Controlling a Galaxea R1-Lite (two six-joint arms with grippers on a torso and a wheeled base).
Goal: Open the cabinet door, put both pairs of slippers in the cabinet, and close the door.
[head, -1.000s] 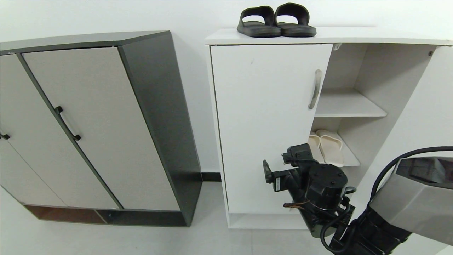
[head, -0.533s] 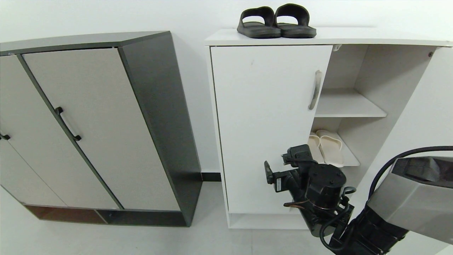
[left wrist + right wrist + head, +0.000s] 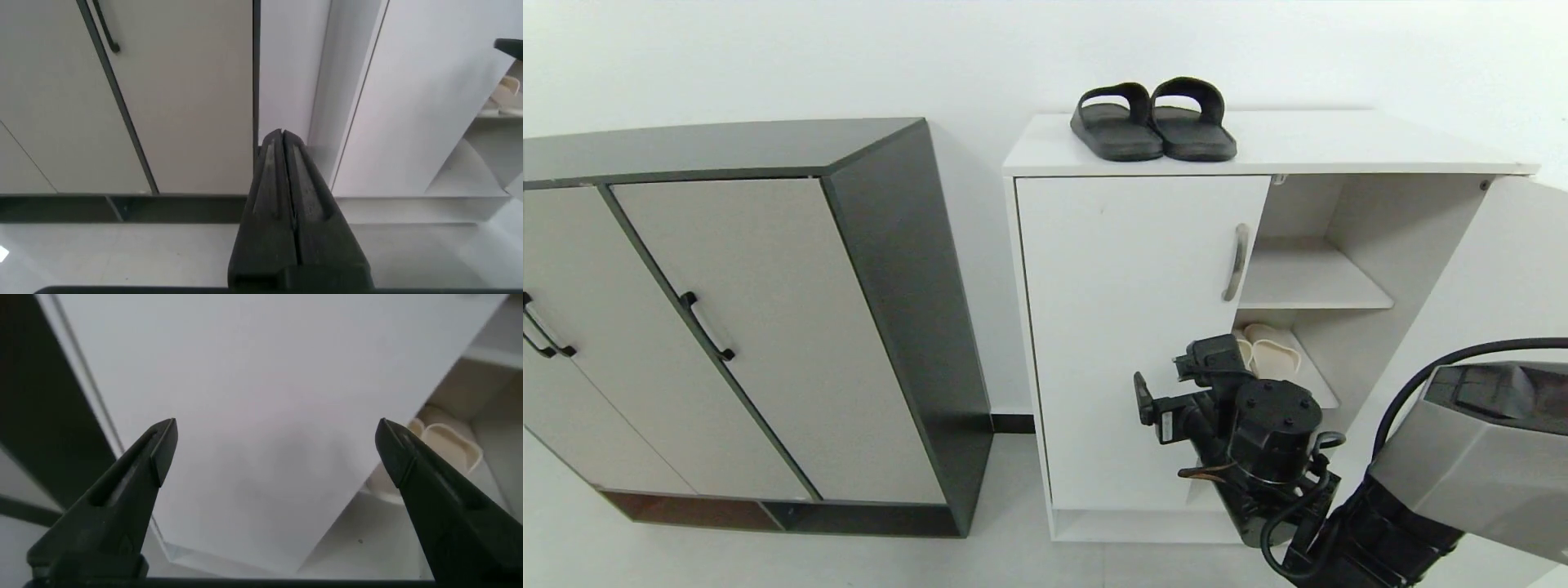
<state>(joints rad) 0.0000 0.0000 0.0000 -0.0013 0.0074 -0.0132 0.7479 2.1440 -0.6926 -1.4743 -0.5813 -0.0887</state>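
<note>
Right, starting at the far left: a dark grey cabinet point(image 3: 898, 286) stands against the wall point(image 3: 768, 57). Its three pale doors are shut, with black bar handles point(image 3: 707, 327) on them.

The left gripper point(image 3: 282, 145) hangs low, near the floor point(image 3: 122, 253). Its fingers are pressed flat together with nothing between them. It faces the strip of wall between the two cabinets.

Next along is the white cabinet point(image 3: 1339, 139), just beside the dark one. Its left-hand door, the shut door point(image 3: 1127, 327), is closed flat, with its handle point(image 3: 1236, 263) on the inner edge. Up on top, the black slippers point(image 3: 1123, 140) sit side by side and touching, toward the left half of the cabinet top, not yet inside.

Now the right gripper point(image 3: 276, 425). It hangs in front of the lower part of the shut door, close to the handle-side edge. Its fingers are spread wide and it holds nothing. The right wrist view shows the plain white door face between the two fingertips.

Just past that edge the compartment stands open. The cream slippers point(image 3: 1270, 355) are already in there, side by side on the lower shelf point(image 3: 1319, 392). The gripper partly hides them in the head view, and the right wrist view catches them beyond the door's edge. The upper shelf point(image 3: 1307, 282) is directly above them.

And at the far right, the open door point(image 3: 1503, 269) is swung well out from the cabinet.
</note>
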